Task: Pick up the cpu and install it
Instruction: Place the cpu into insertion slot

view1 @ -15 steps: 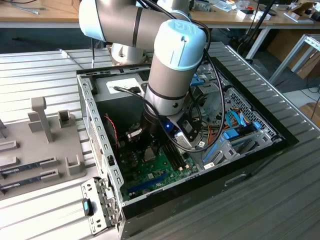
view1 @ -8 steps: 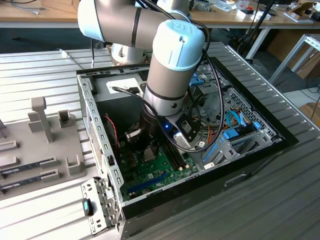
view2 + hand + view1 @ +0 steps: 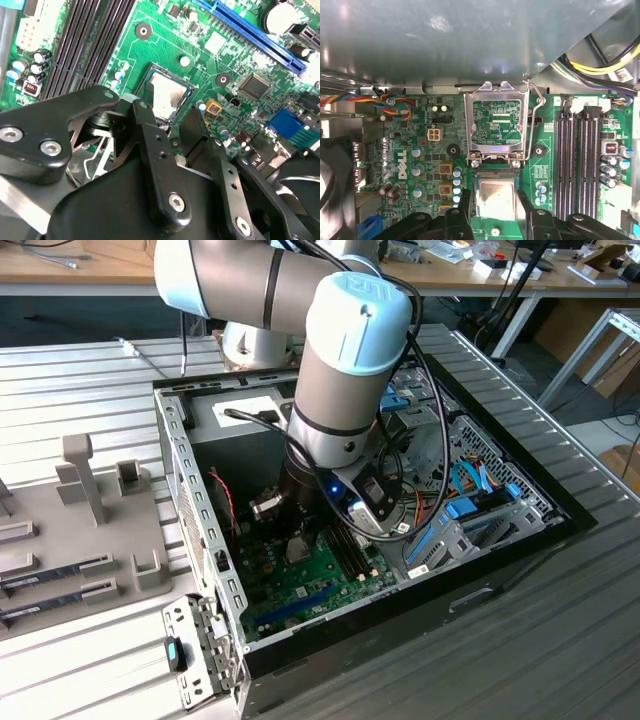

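Pincer (image 3: 495, 209) straddles the cpu (image 3: 495, 192) at the open socket (image 3: 495, 173); clenched or released, cannot tell

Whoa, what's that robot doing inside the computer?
A robot arm reaches into an open computer case. Its gripper is down around the cpu, a small silver square sitting at the socket on the green motherboard. The socket's metal lid is flipped open.

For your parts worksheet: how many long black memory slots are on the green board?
4 memory slots, side by side beside the raised socket lid; none looks hidden.
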